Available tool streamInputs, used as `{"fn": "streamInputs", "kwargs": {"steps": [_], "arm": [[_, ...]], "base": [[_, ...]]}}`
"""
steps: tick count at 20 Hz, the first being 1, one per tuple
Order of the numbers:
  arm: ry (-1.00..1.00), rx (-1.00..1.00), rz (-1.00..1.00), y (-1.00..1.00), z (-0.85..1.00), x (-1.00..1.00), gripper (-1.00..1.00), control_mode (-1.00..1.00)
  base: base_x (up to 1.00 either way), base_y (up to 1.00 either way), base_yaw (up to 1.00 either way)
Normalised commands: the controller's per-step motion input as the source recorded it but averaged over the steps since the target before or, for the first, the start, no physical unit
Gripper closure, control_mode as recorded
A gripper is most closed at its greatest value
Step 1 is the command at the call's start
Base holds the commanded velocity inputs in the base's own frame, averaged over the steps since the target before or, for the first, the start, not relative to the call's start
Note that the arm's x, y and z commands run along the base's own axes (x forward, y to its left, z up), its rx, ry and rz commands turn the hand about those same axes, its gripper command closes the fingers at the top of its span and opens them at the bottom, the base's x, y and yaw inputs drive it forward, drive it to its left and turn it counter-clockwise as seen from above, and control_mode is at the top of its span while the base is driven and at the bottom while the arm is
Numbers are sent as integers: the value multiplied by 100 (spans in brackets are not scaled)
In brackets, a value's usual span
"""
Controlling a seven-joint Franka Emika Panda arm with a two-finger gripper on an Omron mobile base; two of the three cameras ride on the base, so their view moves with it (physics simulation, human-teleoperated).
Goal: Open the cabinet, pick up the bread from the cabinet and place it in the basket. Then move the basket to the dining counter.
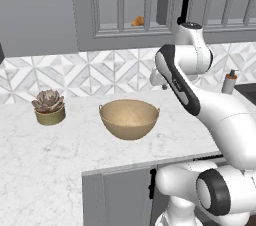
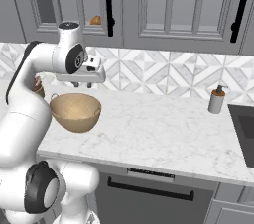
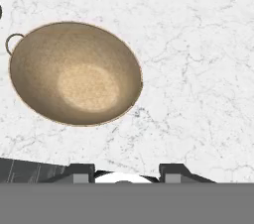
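Basket (image 1: 129, 118) sitting upright on the worktop (image 1: 45, 155), mouth facing up, bread (image 1: 137, 21) lying behind the closed cabinet (image 1: 120, 5) door above the basket, gripper (image 3: 126, 172) hovering beside the basket, jaws standing apart, holding nothing

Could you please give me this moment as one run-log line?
cabinet: shut | bread: inside | basket: empty, on worktop | gripper: open, empty, above worktop

The basket (image 3: 75, 73) sits upright on the white marble worktop (image 3: 193, 84), its inside bare, one small loop handle at its upper-left rim. The tool (image 3: 126, 172) hangs above and to the right of the basket, fingertips (image 3: 82, 172) apart, holding nothing.
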Motion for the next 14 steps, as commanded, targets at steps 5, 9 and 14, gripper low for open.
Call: {"fn": "streamInputs", "kwargs": {"steps": [5, 9, 14], "arm": [[1, 0, 0, 0, -8, 0, -100, -100], [-28, -7, -11, 1, 45, -8, -100, -100], [-51, -2, -1, -16, 86, -25, -100, -100]], "base": [[0, 0, 0], [0, 0, 0], [0, 0, 0]]}}
